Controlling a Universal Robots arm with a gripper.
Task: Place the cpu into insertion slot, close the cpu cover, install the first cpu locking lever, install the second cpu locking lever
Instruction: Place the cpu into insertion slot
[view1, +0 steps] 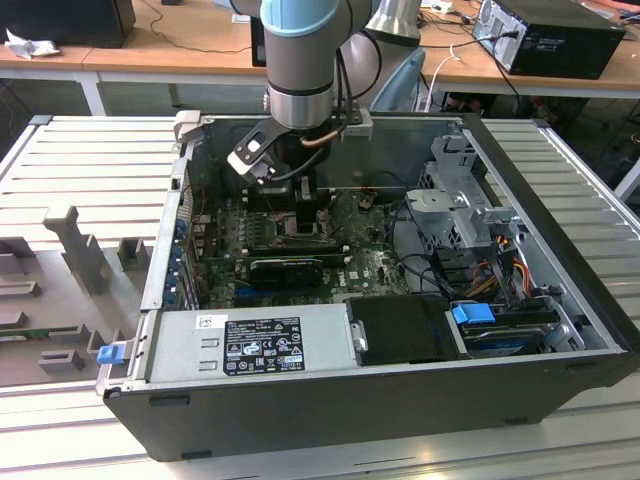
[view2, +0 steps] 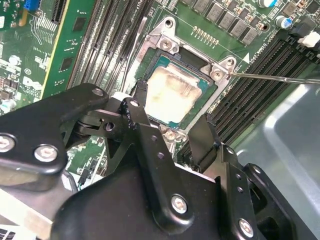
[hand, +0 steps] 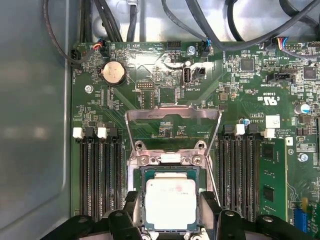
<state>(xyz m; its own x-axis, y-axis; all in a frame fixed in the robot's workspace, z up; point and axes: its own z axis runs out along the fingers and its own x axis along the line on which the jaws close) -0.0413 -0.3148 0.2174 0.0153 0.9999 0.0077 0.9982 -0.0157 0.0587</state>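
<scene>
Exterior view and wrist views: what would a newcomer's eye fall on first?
The arm reaches down into the open computer case. In the first wrist view, the pale chip lies in its socket, black fingers open on either side, with the silver cover raised.

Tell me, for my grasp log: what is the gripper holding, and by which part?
Cannot be told: the gripper straddles two opposite edges of the cpu, which sits in the insertion slot.

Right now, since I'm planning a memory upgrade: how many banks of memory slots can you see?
2: one bank beside the cpu, the other bank on its opposite side; more may be hidden.
</scene>
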